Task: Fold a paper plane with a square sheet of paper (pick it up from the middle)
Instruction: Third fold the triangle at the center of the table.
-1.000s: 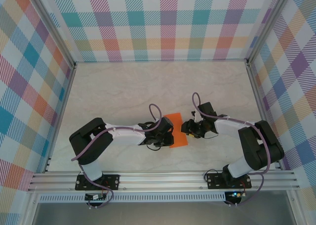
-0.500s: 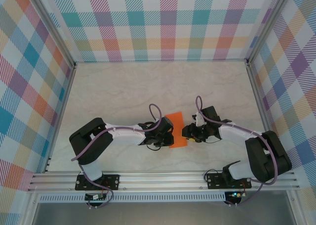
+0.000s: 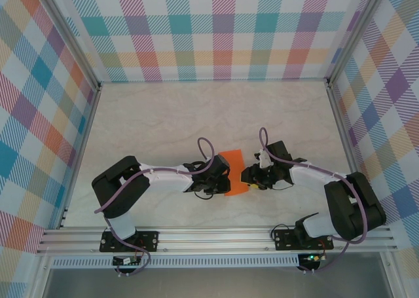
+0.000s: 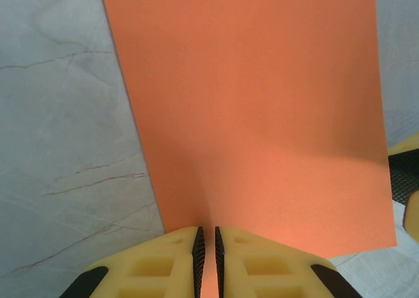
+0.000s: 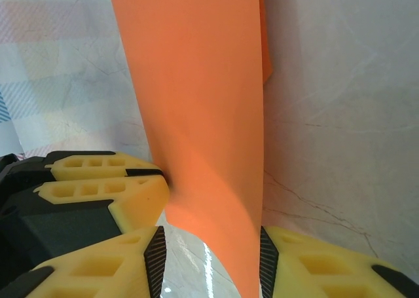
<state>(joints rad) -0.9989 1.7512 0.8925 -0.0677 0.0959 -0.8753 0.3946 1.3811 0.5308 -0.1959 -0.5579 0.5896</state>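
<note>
Currently left gripper [image 4: 207, 238] pinches the square sheet of paper [image 4: 262, 114]; right gripper [image 5: 209, 249] open, sheet between its jaws — closing skewed could crumple or tear it.

I can read no text, label, brand or number anywhere right now. The square sheet of paper [image 4: 255, 114] is plain orange to me, and the plaid walls [image 3: 222, 29] carry pattern only.

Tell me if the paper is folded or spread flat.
Folded. In the right wrist view the paper shows a second layer peeking past its edge; from above it is an oblong, not a square.
</note>
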